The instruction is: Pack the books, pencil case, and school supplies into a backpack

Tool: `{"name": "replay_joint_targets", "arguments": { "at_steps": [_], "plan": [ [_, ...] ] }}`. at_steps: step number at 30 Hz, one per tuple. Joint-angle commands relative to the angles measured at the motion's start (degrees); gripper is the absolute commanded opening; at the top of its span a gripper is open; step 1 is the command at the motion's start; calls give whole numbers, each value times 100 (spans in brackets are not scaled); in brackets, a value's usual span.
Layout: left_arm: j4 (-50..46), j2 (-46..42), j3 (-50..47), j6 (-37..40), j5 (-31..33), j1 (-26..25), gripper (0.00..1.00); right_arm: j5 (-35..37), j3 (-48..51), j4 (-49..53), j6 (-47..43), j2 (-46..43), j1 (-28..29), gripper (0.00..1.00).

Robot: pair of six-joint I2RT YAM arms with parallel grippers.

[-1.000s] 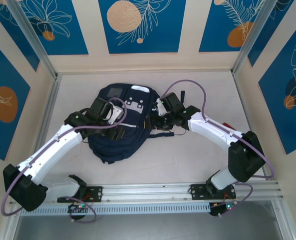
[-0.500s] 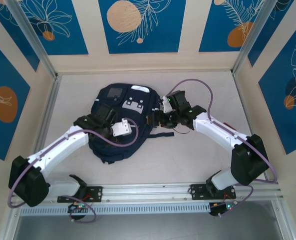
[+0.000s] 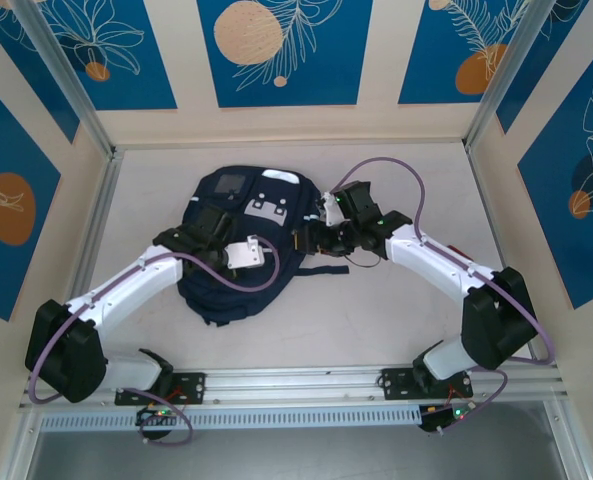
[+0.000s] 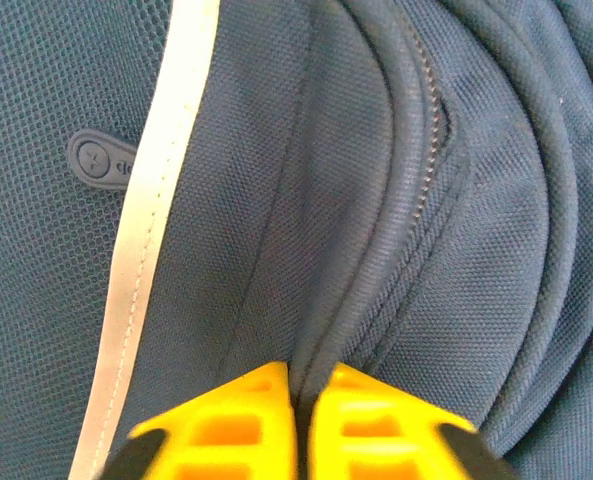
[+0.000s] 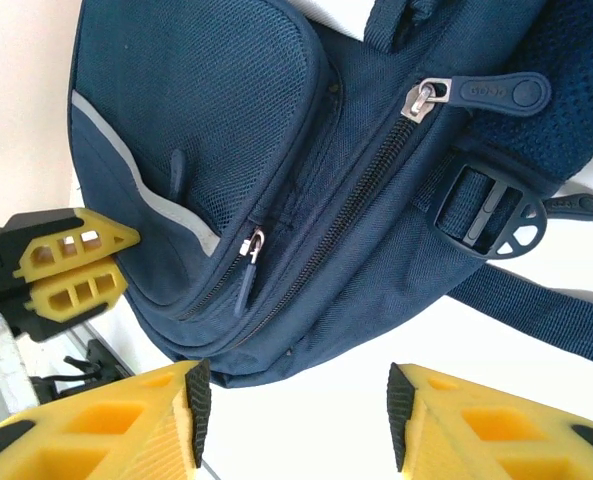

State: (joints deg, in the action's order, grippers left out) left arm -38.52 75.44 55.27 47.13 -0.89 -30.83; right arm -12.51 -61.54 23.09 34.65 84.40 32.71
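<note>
left gripper (image 4: 298,378) clamped on the backpack (image 3: 221,300)
it nips a fabric fold beside a zip seam (fingers nearly meeting); right gripper (image 5: 296,385) hangs just off the backpack's zippered edge, jaws apart, empty.

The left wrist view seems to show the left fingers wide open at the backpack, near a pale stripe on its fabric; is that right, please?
Not quite: the left fingers are shut, pinching a fold of the backpack, as the left wrist view shows. The pale stripe is indeed near them on its fabric.
</note>
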Motion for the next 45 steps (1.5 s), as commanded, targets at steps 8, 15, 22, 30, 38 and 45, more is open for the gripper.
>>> {"name": "replay_joint_targets", "arguments": {
  "at_steps": [8, 15, 22, 30, 38, 45],
  "plan": [
    [223, -603, 281, -608, -764, 324, 0, -449, -556, -292, -109, 699, 456, 47],
    [461, -757, 90, -964, -929, 398, 0, -647, -751, -439, -37, 983, 525, 42],
    [582, -846, -24, -1079, -998, 438, 0, -770, -906, -481, -169, 1310, 582, 35],
    [584, -917, -110, -1062, -1063, 482, 0, -97, -1096, -98, -628, 1418, 624, 16],
    [582, -935, -131, -1037, -1137, 487, 0, -499, -1298, -42, -970, 1515, 666, 26],
    [639, -952, -165, -1080, -1151, 490, 0, -894, -1200, -432, -145, 1681, 660, 18]
  ]
}}
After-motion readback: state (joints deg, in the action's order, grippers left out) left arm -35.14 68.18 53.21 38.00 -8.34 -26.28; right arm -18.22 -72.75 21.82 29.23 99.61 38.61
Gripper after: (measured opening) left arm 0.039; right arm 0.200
